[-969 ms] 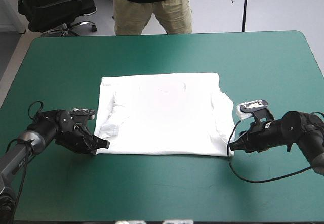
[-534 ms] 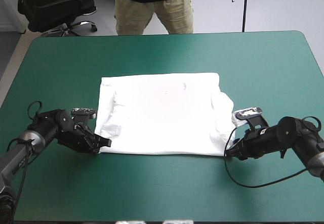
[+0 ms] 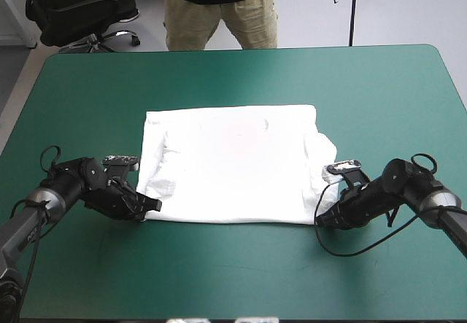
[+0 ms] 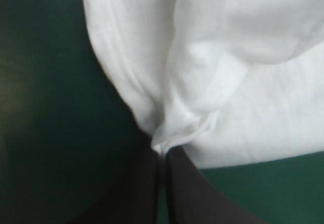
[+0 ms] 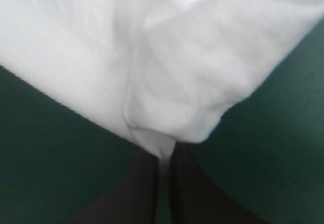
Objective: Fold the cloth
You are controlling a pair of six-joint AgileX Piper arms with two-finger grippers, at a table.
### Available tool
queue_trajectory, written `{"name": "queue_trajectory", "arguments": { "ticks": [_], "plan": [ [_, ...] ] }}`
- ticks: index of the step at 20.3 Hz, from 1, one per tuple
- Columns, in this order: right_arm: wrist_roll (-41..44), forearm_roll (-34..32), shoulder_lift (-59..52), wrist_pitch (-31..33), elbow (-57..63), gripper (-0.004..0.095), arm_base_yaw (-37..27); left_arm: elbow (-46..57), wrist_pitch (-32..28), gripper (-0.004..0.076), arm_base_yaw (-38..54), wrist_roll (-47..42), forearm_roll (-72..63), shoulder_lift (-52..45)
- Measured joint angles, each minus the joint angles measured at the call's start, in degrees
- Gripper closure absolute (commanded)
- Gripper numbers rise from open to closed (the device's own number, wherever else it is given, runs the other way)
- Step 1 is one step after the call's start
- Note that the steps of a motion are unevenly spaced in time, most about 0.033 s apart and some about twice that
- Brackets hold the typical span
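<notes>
The T-shirt [image 3: 230,166] lay folded on the table [image 3: 233,75]. The left pincer [image 3: 151,207] was clamped on its near left corner, the right pincer [image 3: 322,222] on its near right. Being soft and light, the cloth would likely sag between those corner holds.

Bare teal-green table cover [image 3: 241,75] lay open round the folded white short-sleeved T-shirt [image 3: 233,162]; the black-fingered left gripper [image 3: 151,207] and right gripper [image 3: 321,221] blocked its near corners.
</notes>
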Motion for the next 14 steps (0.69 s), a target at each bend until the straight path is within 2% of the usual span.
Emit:
{"name": "queue_trajectory", "arguments": {
  "ticks": [2,6,12,14],
  "plan": [
    [-1.35,1.21,-0.39,-0.05,0.00,0.0919,0.00,0.00,-0.07,0.0741,0.00,-0.07,0.20,0.00],
    [1.06,-1.92,-5.79,0.76,0.00,0.0919,0.00,0.74,0.15,0.0741,-0.17,-0.96,1.66,-2.31],
    [4.68,-2.95,-17.72,9.19,0.00,0.0920,0.00,1.38,10.33,0.0741,-0.33,-1.38,2.40,-11.58],
    [5.66,-3.39,-19.35,10.68,-0.08,0.0921,0.00,0.55,12.07,0.0741,-0.33,-1.38,2.67,-14.15]
  ]
}}
